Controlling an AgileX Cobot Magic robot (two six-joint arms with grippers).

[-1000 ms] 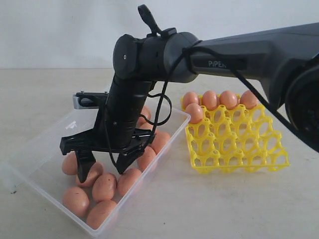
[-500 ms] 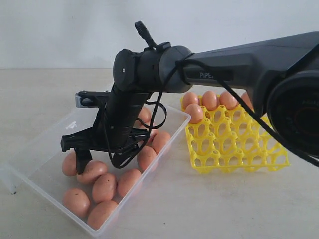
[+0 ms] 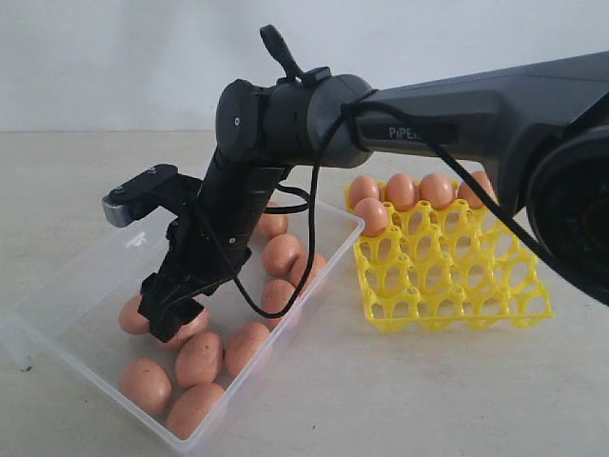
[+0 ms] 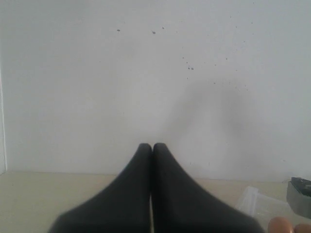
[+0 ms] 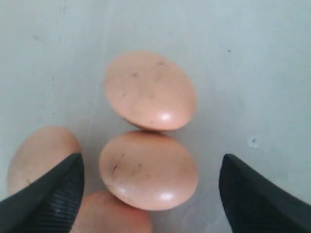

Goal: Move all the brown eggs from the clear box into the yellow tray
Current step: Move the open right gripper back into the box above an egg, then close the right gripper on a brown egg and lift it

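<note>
Only the left wrist camera showed the left gripper (image 4: 151, 150). It was pinched shut on nothing and faced a pale wall (image 4: 97, 73). The right wrist camera showed the right gripper (image 5: 150, 165) spread wide, with one brown egg (image 5: 148, 170) lying between its fingers, not touching them. The arm (image 3: 495, 95) said "PiPER". More brown eggs (image 3: 200, 357) lay in the clear box (image 3: 67, 276), and five sat in the yellow tray (image 3: 447, 286).
</note>
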